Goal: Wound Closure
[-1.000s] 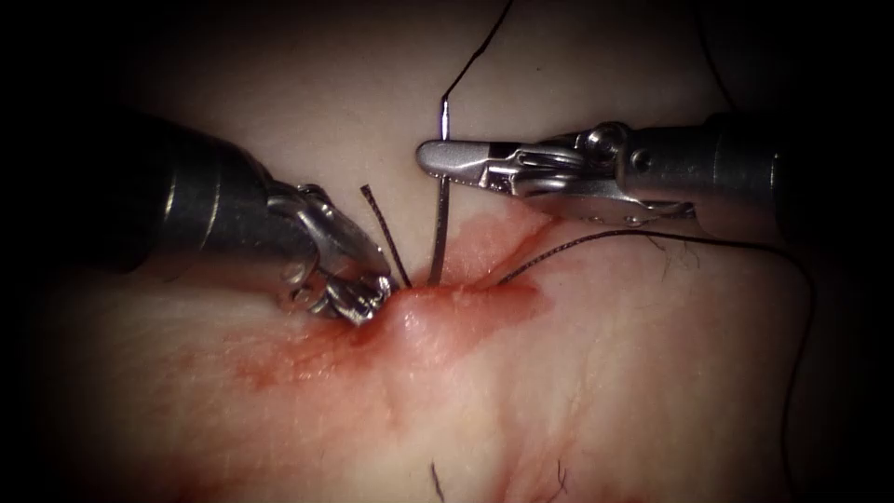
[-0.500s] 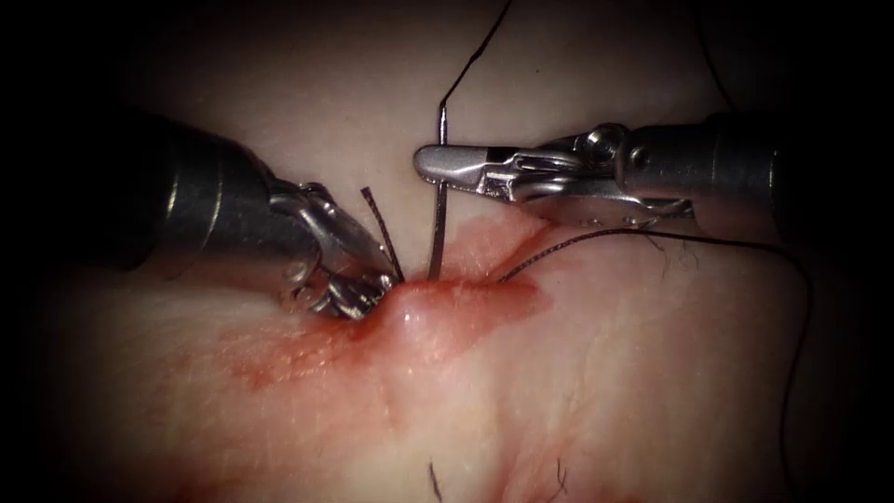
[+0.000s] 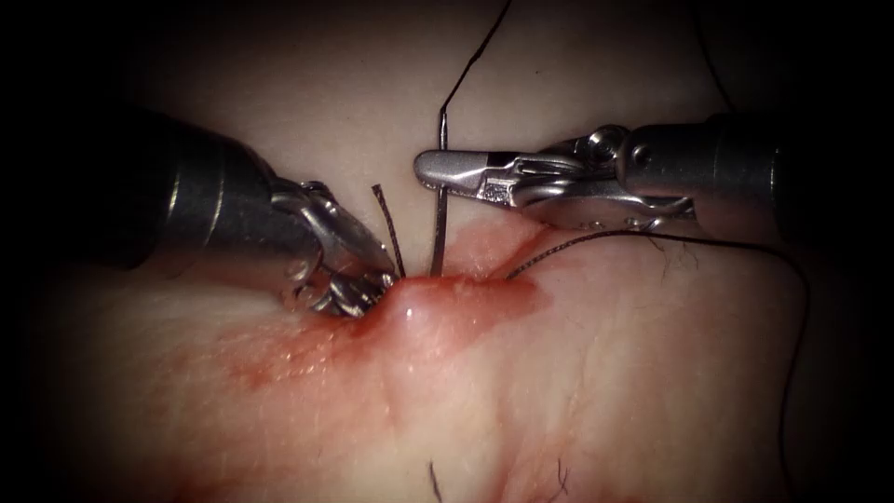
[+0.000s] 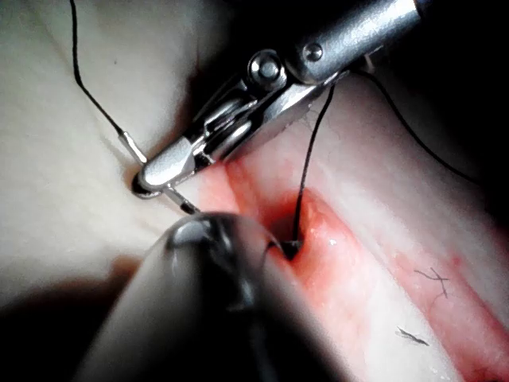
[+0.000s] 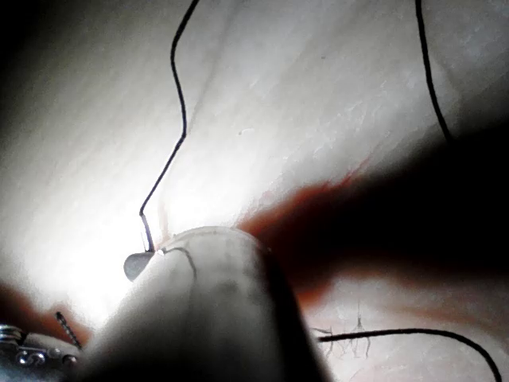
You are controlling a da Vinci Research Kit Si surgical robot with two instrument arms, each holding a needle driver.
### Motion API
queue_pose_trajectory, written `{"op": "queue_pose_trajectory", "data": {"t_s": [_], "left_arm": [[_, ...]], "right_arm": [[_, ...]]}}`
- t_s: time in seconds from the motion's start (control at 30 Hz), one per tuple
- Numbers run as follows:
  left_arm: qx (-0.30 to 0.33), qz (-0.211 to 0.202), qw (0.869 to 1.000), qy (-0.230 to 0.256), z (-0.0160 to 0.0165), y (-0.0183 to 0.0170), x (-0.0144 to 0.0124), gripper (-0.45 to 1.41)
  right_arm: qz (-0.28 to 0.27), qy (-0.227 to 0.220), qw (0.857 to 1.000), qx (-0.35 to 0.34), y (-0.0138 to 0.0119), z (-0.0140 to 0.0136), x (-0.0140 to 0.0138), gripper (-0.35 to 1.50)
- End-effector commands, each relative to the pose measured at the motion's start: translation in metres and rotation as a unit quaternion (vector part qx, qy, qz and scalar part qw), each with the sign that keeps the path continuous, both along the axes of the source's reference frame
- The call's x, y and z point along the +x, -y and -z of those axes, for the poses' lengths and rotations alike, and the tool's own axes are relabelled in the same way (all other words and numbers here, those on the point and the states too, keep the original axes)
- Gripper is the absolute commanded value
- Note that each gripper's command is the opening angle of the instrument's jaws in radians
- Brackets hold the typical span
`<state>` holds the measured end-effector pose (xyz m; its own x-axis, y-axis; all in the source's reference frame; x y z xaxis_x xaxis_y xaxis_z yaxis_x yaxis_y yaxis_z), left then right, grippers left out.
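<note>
Lying across the field, the tissue (image 3: 577, 373) carries red fluid (image 3: 307, 349) along the cut (image 3: 447, 284). The right tool (image 3: 438, 169) has its jaws clamped on the needle (image 3: 440, 233) near its thread end; the needle stands upright with its lower part in the tissue at the cut. The left tool (image 3: 358, 293) presses beside the cut's left side, jaws closed on tissue. Thread (image 3: 475, 56) trails upward. A cut end of thread (image 3: 388, 228) stands between the tools.

The right tool (image 3: 438, 170) and the left tool (image 3: 358, 293) are shiny grey metal. The needle (image 3: 440, 224) is thin, smooth metal. The tissue (image 3: 559, 373) looks wet and glossy. The thread (image 3: 596, 240) is dark and matt.
</note>
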<state>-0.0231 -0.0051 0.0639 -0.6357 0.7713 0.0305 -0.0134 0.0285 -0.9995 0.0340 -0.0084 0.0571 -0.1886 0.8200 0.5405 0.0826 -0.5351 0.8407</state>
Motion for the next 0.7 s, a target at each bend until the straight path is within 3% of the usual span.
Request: {"op": "queue_pose_trajectory", "data": {"t_s": [0.03, 0.7], "left_arm": [[0.000, 0.000, 1.000, 0.000, -0.0005, 0.0000, -0.0005, -0.45], [-0.001, -0.001, 1.000, 0.000, -0.0006, 0.0000, -0.0005, -0.45]], "right_arm": [[-0.002, -0.003, 1.000, -0.001, -0.0005, -0.0001, 0.0010, -0.35], [-0.009, -0.017, 1.000, 0.024, -0.0003, 0.0002, 0.0012, -0.35]]}}
